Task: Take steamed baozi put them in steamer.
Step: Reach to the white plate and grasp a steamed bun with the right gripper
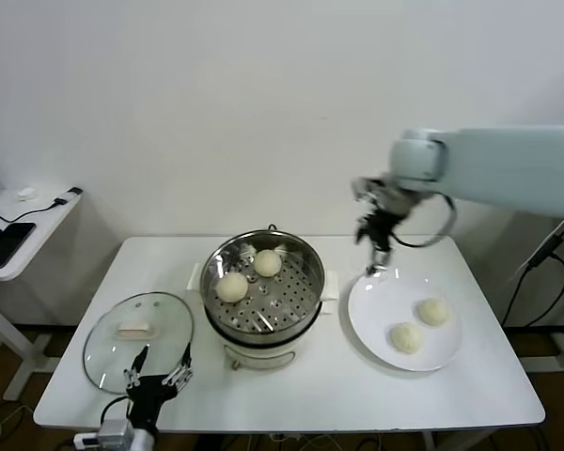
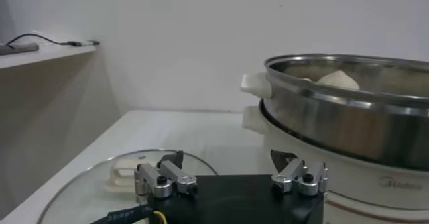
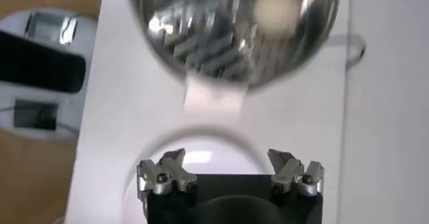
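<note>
While two smooth cream-white dough buns (image 1: 249,275) sit on the perforated tray inside the round shiny stainless-steel steamer (image 1: 301,301) at the middle of the white bench (image 1: 470,381), two more buns (image 1: 420,324) lie on the flat white plate (image 1: 376,305) to its right. Above the plate's far edge the right pincer (image 1: 374,258) hangs released and empty. Near the bench's front left the left pincer (image 1: 160,376) rests, also released, beside the round glass lid (image 1: 108,343).
</note>
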